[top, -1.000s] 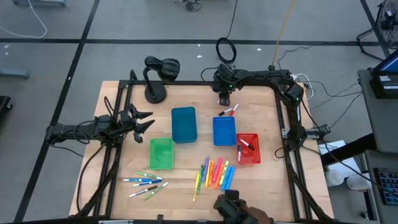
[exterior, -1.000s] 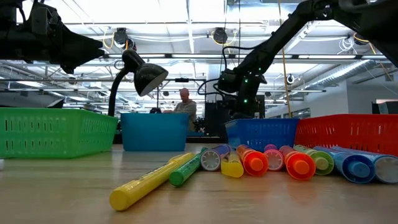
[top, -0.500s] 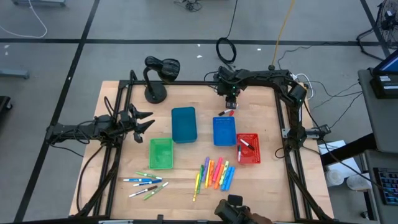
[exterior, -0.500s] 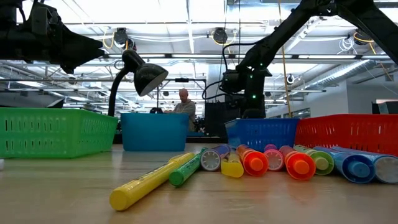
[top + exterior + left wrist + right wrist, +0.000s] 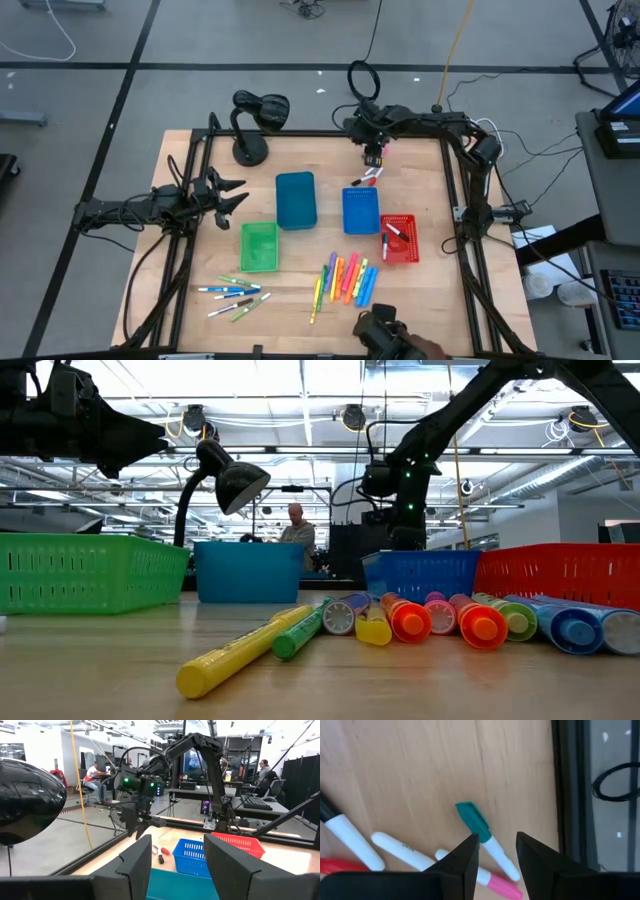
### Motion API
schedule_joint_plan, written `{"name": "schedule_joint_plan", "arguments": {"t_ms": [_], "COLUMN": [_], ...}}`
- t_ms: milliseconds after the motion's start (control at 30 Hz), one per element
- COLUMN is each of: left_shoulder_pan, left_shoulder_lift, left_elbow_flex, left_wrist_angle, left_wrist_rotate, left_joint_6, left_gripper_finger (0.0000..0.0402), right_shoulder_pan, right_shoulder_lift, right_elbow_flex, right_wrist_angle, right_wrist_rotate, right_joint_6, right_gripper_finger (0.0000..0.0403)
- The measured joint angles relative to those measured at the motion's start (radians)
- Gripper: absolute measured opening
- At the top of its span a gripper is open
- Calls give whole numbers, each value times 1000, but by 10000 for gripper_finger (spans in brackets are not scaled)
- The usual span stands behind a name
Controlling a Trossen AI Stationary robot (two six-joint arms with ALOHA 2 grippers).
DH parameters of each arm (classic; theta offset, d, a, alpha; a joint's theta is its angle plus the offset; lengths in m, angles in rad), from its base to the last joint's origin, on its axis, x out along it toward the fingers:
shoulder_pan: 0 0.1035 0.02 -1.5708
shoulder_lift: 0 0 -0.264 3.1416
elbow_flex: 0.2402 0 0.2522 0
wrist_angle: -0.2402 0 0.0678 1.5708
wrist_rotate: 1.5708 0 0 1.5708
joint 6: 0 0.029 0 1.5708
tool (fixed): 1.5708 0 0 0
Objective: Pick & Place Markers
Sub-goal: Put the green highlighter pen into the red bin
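- Wooden tabletop (image 5: 300,255) sits inside a black frame on a grey workshop floor; across the room a person (image 5: 296,526) is seated among desks and monitors.
- Left arm waits over the table's left side, its left gripper (image 5: 232,194) with the fingers spread apart and nothing between them, hanging just outside the teal bin (image 5: 296,200).
- Right arm reaches in along the far edge, and the right gripper (image 5: 375,152) points down with a clear gap between its fingers (image 5: 465,857); it is clamped on nothing.
- Black desk lamp (image 5: 252,118) stands at the far left corner, well away from the right gripper.
- Green bin (image 5: 259,246) lies on the near side of the teal bin; the blue basket (image 5: 361,211) sits just on the near side of the right gripper, with the red basket (image 5: 399,238) to its right holding a couple of white markers (image 5: 393,236).
- Straight under the right gripper, on bare wood, lies a small cluster of markers (image 5: 366,178): a white-bodied one with a teal cap (image 5: 482,834) sits between the fingertips, pink-capped (image 5: 480,877), plain white (image 5: 402,850), black-tipped and red ones beside it.
- Neon highlighters (image 5: 346,279) lie in a row at the near edge, far from both grippers.
- More white markers (image 5: 234,296) with green and blue caps are scattered at the near left.
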Motion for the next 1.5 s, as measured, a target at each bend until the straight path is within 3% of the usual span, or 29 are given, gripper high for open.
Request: {"name": "schedule_joint_plan", "arguments": {"t_ms": [267, 500, 667, 833, 1000, 1167, 1333, 1500], "left_shoulder_pan": [0, 0, 0, 0, 0, 0, 0, 0], "left_shoulder_lift": [0, 0, 0, 0, 0, 0, 0, 0], "left_elbow_flex": [0, 0, 0, 0, 0, 0, 0, 0], "left_wrist_angle": [0, 0, 0, 0, 0, 0, 0, 0], "left_wrist_rotate": [0, 0, 0, 0, 0, 0, 0, 0], "left_joint_6": [0, 0, 0, 0, 0, 0, 0, 0], "left_gripper_finger": [184, 184, 184, 184, 184, 184, 184, 184], "right_shoulder_pan": [-29, -50, -50, -50, -47, -47, -35, -1], "right_shoulder_lift": [0, -7, -7, -5, -5, -8, -64, -199], "right_elbow_flex": [-82, -193, -220, -221, -222, -223, -229, -225], "right_wrist_angle": [43, 232, 216, 184, 189, 205, 207, 209], "right_wrist_rotate": [-48, -46, -43, -44, -43, -43, -41, -39], "right_joint_6": [-19, -86, -67, -18, -17, -4, 26, 66], "right_gripper_finger": [118, 118, 114, 84, 21, 20, 18, 18]}}
